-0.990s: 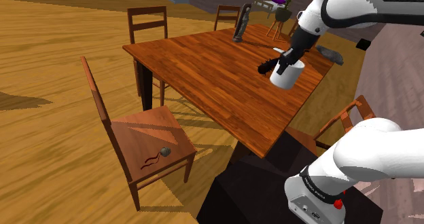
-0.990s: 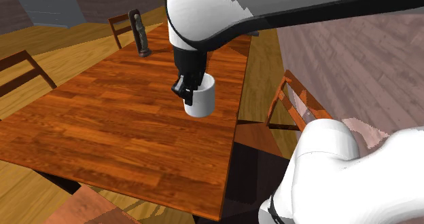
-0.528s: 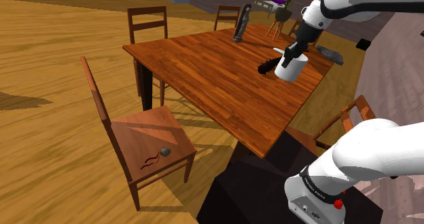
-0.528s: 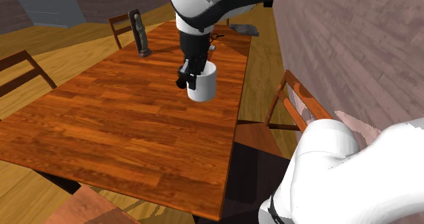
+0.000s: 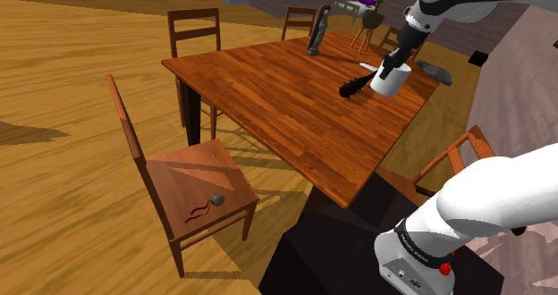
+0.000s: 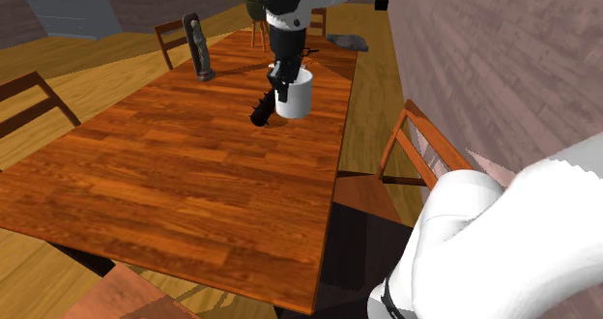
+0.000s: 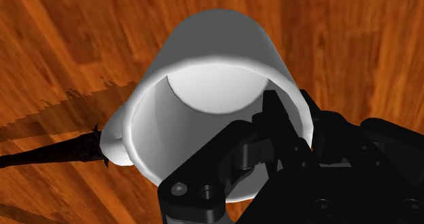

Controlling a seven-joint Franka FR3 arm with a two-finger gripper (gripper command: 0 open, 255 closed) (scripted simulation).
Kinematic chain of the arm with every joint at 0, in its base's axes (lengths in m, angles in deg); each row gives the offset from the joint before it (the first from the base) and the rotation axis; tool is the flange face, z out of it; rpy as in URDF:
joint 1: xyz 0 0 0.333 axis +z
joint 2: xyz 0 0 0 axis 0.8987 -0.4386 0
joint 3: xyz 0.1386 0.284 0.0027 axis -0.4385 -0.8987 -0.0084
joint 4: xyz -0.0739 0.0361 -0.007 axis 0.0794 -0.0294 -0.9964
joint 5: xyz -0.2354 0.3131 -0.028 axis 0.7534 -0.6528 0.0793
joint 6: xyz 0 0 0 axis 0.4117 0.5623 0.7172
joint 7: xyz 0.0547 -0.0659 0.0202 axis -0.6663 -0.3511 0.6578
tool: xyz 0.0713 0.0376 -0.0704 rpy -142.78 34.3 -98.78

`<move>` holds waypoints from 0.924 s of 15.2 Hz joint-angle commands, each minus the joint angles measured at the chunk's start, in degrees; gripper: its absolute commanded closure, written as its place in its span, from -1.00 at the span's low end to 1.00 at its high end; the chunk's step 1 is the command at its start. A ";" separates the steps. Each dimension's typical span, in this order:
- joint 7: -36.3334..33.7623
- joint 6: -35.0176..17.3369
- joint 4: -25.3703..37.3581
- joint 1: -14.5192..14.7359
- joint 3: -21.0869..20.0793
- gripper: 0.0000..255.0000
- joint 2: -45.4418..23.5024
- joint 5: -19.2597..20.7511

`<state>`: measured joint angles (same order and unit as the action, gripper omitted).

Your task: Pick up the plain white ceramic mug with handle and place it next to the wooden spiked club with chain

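Wooden table [image 5: 268, 96], chairs [image 5: 192, 177], plank floor [image 5: 63, 186], brownish wall [image 6: 502, 66].

The white mug [image 5: 389, 79] [image 6: 293, 95] [image 7: 217, 73] is plain and smooth, mouth up and tipped a little. My hand [image 7: 295, 131] [image 5: 391, 61] [image 6: 281, 73] pinches its rim, one finger inside the wall and one outside. I cannot tell whether its base touches the worktop. It sits toward the worktop's far end in the second exterior view, nearer that view's right-hand long edge. The spiked club [image 5: 355, 85] [image 6: 263, 109] [image 7: 47, 155] looks almost black and lies flat on the worktop just beside the mug's handle side.
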<state>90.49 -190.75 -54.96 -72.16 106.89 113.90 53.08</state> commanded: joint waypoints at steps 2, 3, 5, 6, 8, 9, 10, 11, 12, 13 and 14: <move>4.33 -0.62 5.37 0.15 3.37 1.00 -5.95 -1.53; 5.85 -0.64 7.22 0.14 4.47 1.00 -7.88 -2.23; 9.00 -0.53 11.12 0.08 6.62 1.00 -11.91 -3.96; 10.63 -0.38 13.18 -0.02 7.66 1.00 -14.01 -5.01; 13.99 0.14 17.53 -0.41 9.59 1.00 -18.42 -7.44; 15.70 0.52 19.83 -0.74 10.47 1.00 -20.73 -8.83; 17.42 0.98 22.23 -1.16 11.30 1.00 -23.10 -10.31; 19.13 1.55 24.73 -1.72 12.03 1.00 -25.54 -11.87; 20.82 2.22 27.33 -2.46 12.62 1.00 -28.04 -13.50; 22.46 2.99 30.06 -3.33 13.12 1.00 -30.59 -15.17; 24.03 3.87 32.90 -4.38 13.47 1.00 -33.18 -16.86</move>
<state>112.81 -188.04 -25.06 -75.64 119.86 83.11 37.85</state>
